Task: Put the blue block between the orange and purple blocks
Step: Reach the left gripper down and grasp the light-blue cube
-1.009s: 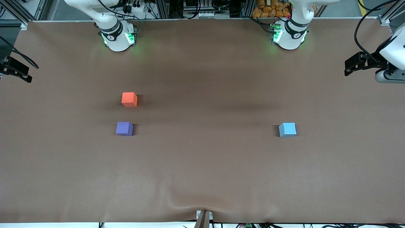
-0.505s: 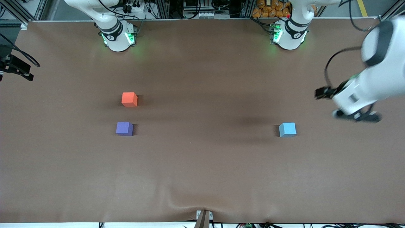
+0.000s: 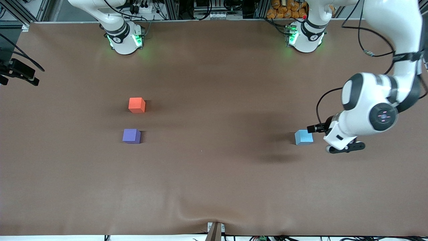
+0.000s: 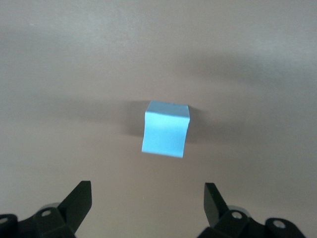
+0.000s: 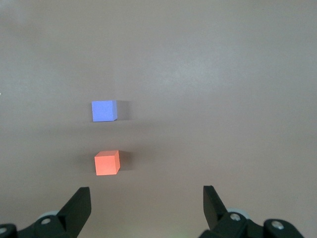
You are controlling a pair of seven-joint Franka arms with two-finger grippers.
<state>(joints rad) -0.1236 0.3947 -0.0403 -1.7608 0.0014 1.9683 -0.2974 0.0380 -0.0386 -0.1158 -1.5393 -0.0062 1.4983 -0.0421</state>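
The brown table [image 3: 214,174] is carrying 3 small cubes and is lying bare between them. The left arm [image 3: 374,113] is reaching out from its base at the table's edge and bending down over the left arm's end of the table. The right arm is waiting at its own end, with only its base [image 3: 123,36] and a dark piece of its gripper [image 3: 20,72] showing at the edge of the front view.

The left gripper [image 4: 147,206] is coming down, still well above the table, just beside the blue block [image 3: 304,137], on the side toward the left arm's end. Its 2 dark fingers [image 4: 79,201] are standing spread apart and are holding nothing, and in the left wrist view the blue block [image 4: 166,129] is sitting ahead of the gap between them, apart from both tips. The right gripper [image 5: 146,206] is also released, with its fingers [image 5: 77,206] wide apart and nothing between them.

The blue block is resting on the table toward the left arm's end, well apart from the other 2 cubes. The orange block [image 3: 136,105] and the purple block [image 3: 131,136] are sitting near each other toward the right arm's end, with a bare gap between them. The purple block is lying nearer to the front camera than the orange block.
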